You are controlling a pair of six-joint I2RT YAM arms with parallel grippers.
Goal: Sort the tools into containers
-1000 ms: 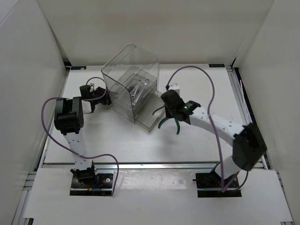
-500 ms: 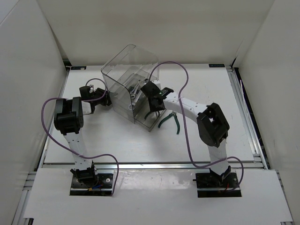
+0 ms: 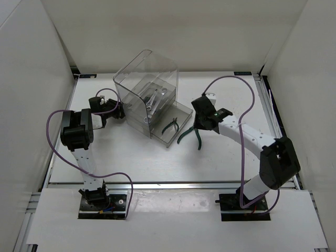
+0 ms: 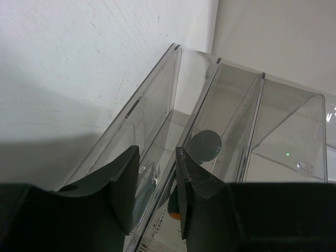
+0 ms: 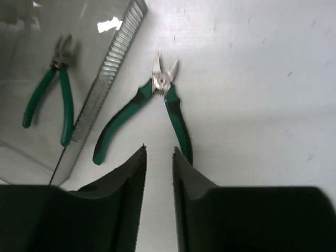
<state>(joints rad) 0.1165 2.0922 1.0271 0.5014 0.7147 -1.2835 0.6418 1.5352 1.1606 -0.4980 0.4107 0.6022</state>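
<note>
The clear cabinet stands at the back centre, its lowest drawer pulled out. A small pair of green-handled pliers lies in that drawer; it also shows in the right wrist view. A second, larger pair of green pliers lies on the table beside the drawer. Two silver wrenches lie in an upper drawer. My right gripper hovers just above the loose pliers, jaws slightly apart and empty. My left gripper is part open at the cabinet's rear wall. The screwdriver is not clearly visible.
White walls enclose the table on three sides. A dark round shape and an orange bit show through the plastic in the left wrist view. The drawer's ribbed front edge lies just left of the loose pliers.
My right gripper was over the open drawer half a second ago and has pulled back to the right; the small pliers now lie in the drawer. The left arm has not moved.
</note>
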